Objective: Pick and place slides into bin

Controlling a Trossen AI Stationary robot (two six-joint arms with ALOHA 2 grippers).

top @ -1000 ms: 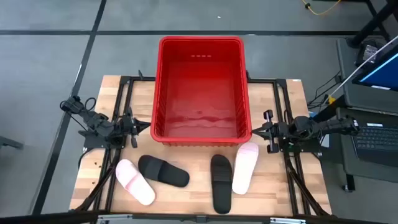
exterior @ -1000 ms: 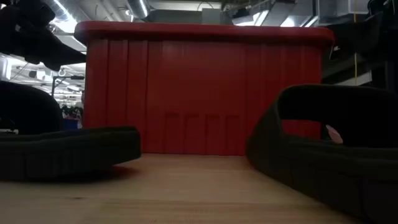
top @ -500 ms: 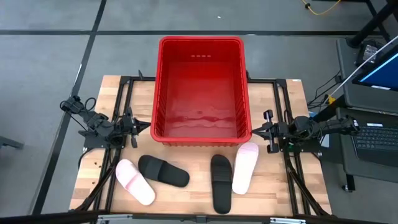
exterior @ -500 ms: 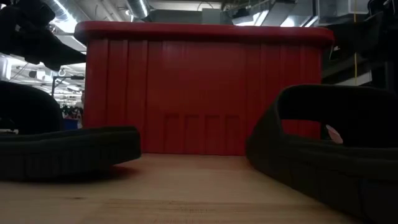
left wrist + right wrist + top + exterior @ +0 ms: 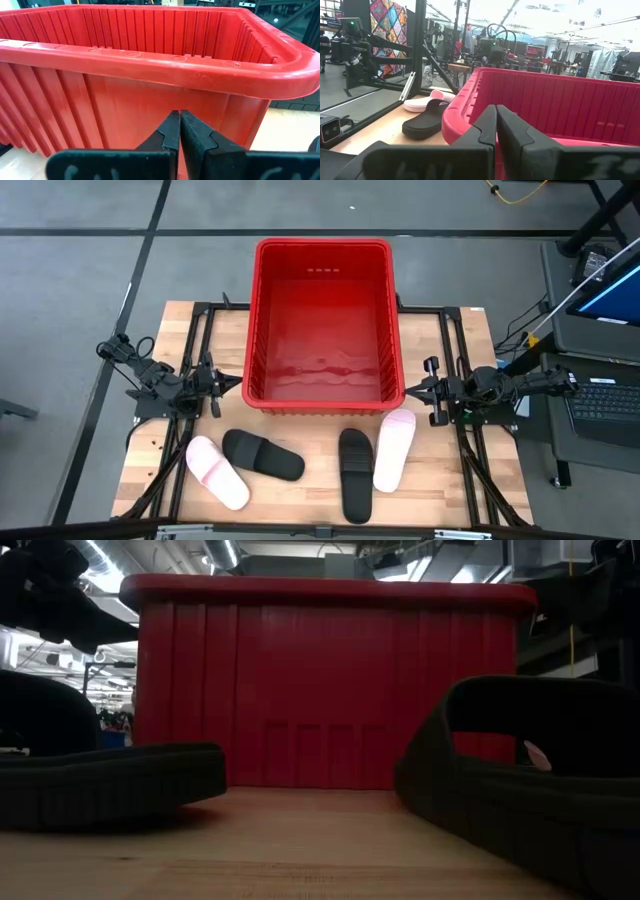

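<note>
The red bin stands at the table's far middle, hollow side up, with nothing in it. Four slides lie flat on their soles near the front edge: a pink one and a black one at the left, a black one and a pink one at the right. My left gripper is shut and empty beside the bin's near left corner. My right gripper is shut and empty beside the bin's near right corner.
Black frame rails run along the table's left and right sides under both arms. Bare wood shows between the two pairs of slides. A desk with a laptop stands off the table's right edge.
</note>
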